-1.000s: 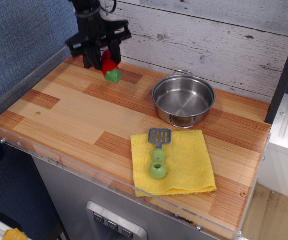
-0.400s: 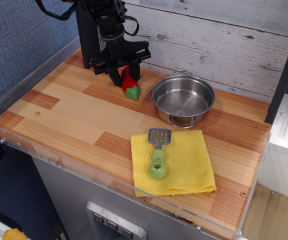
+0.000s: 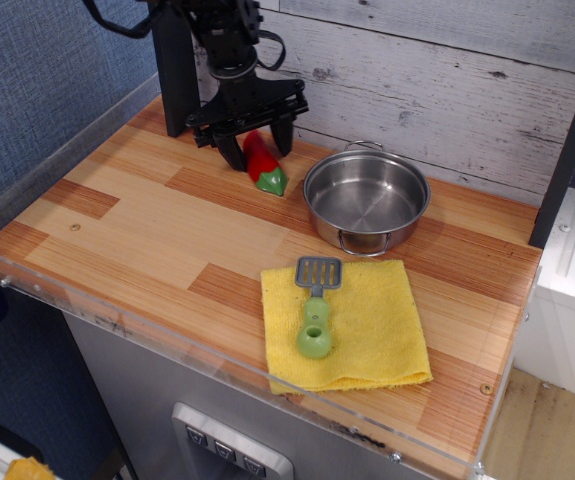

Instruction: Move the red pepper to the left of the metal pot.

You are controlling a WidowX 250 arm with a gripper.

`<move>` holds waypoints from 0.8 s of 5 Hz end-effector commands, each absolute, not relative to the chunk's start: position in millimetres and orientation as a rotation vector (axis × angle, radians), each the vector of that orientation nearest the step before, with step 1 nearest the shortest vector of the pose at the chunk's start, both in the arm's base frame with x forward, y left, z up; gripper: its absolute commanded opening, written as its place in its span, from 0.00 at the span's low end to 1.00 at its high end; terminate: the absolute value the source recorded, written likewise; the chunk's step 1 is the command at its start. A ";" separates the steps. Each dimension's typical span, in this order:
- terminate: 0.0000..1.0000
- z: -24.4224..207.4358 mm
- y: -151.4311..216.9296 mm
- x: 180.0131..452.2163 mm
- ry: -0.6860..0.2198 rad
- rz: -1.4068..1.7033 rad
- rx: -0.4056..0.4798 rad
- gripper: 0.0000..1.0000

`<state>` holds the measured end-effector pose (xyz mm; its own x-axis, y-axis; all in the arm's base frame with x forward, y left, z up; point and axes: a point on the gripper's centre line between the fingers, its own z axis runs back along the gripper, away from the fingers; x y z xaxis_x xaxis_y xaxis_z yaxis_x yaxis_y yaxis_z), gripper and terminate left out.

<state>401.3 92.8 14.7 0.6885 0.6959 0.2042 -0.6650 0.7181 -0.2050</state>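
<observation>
The small glossy red pepper [image 3: 264,164] is found on the wooden desk [image 3: 147,225] just left of the shiny metal pot [image 3: 366,200], between spread fingers [image 3: 233,153]; a straight, vertical withdrawal is advised.

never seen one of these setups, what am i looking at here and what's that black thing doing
The single picture looks down from above and in front at a wooden counter set against a pale plank wall. The black thing is a robot arm; its two-fingered hand at the bottom points down at the counter. Between the fingers sits a red toy pepper with a green stem end, low by the surface. It has just been released. Right of it stands a shiny empty metal pot. In front lies a yellow cloth with a green-handled toy spatula on top.
</observation>
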 end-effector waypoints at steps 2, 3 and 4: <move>0.00 53.6 82.1 393.3 -0.359 0.799 -0.172 1.00; 0.00 80.5 81.4 394.5 -0.411 0.795 -0.222 1.00; 0.00 110.5 82.1 385.3 -0.448 0.792 -0.246 1.00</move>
